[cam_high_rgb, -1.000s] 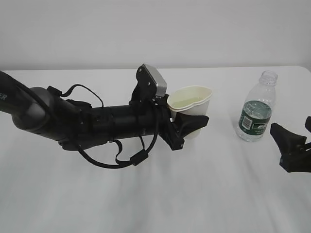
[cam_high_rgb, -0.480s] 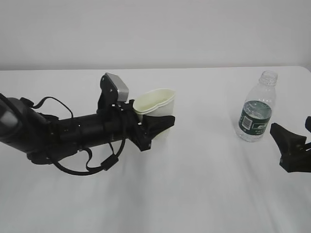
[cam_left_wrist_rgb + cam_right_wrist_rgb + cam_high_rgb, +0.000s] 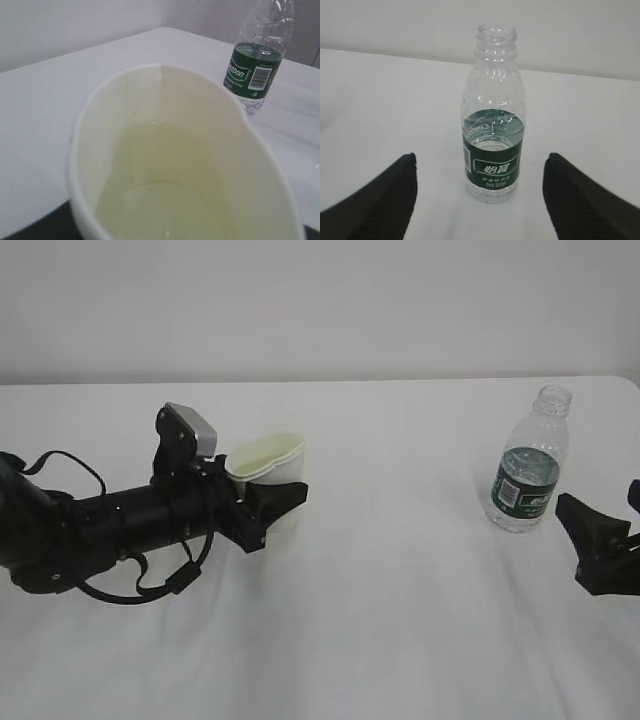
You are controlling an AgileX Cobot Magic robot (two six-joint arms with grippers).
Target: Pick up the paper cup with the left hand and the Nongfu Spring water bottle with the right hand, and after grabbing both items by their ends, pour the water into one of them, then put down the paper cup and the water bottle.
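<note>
At nine o'clock, the black left hand (image 3: 268, 512) clamps the squashed white paper cup (image 3: 268, 465); thin walls buckle, so grip lightly. At three o'clock, the black right hand (image 3: 479, 192) gapes before the clear ribbed plastic bottle (image 3: 493, 127).

The exterior view looks down at a slant across the bench (image 3: 400, 640) toward the far wall. The left wrist view sits very close above the paper cup (image 3: 170, 165), facing right; the right wrist view faces the bottle (image 3: 494, 135) at close range, and all three views share that bottle.
</note>
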